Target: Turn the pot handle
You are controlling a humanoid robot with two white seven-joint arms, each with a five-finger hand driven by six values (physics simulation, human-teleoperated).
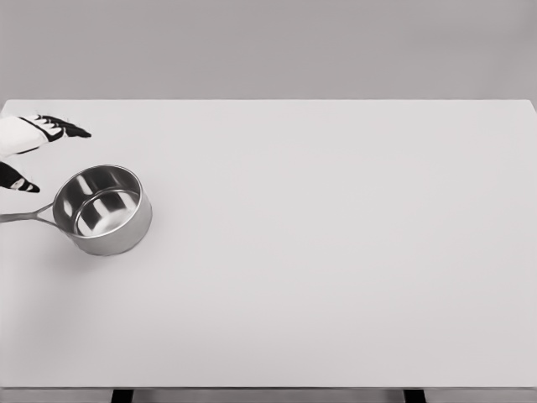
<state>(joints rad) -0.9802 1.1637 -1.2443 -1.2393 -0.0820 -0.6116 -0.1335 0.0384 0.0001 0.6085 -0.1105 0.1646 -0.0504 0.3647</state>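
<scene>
Steel pot (103,210) upright on white counter (336,252), just below-right of left hand | handle (23,216) points left beneath it | left hand (29,147) fingers spread, empty | risk: glancing push slides pot instead of rotating it.

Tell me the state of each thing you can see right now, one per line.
pot: upright on the table, empty, not held.
pot handle: points to the picture's left, running off the left edge; nothing grips it.
left hand: at the left edge, behind the handle, fingers spread, holding nothing.
right hand: out of view.
table: white top, bearing only the pot.
</scene>
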